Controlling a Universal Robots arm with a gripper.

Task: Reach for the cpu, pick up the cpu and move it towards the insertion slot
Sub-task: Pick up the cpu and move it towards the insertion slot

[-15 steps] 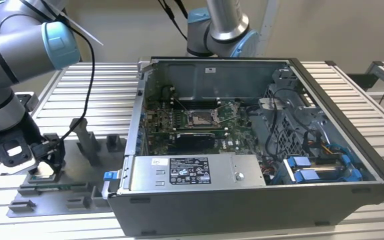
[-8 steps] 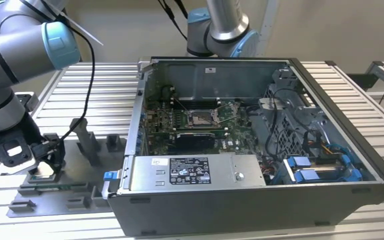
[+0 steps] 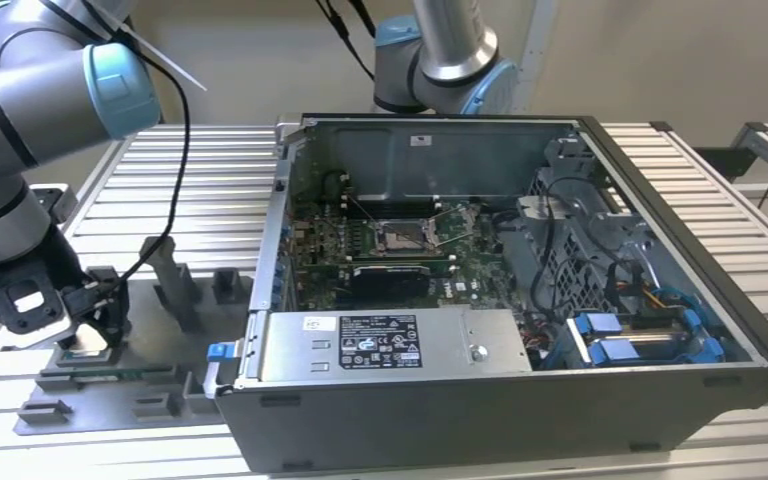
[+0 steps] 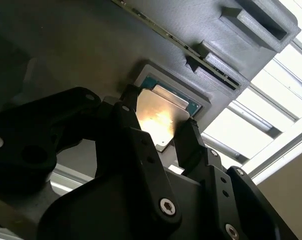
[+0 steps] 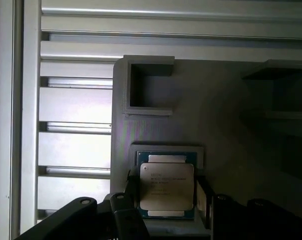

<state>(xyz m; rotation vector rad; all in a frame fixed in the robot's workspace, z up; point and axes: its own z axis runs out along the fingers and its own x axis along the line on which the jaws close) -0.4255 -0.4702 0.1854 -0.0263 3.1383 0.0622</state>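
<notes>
We see the cpu (image 5: 167, 187) lying flat in a small square nest in the grey plastic block (image 5: 231, 125). Its shiny silver top faces up, with a thin green rim around it. In the second wrist view the cpu (image 4: 161, 117) glows with light on its top.

The black pincer (image 5: 166, 172) is down over the cpu. It has one finger (image 5: 132, 185) on one side and one on the other side. The fingers sit right against the cpu's two edges, so the pincer is narrow and holds the cpu. The cpu is still low in its nest. We see the same grip in the second wrist view, where the pincer (image 4: 160, 107) hugs the chip from both sides.

In the exterior view the pincer (image 3: 84, 330) is at the lower left of the frame, down on the grey block (image 3: 117, 385). The grey and blue arm (image 3: 24, 110) bends down to it from the upper left. The block lies on the worktop (image 3: 197, 180), which is made of long metal slats.

The insertion slot (image 3: 402, 238) is well apart from the cpu, near the middle of the frame. It is a silver square on the green board inside the open computer case (image 3: 491, 420). The case stands just beside the block, on the exterior view's right.
</notes>
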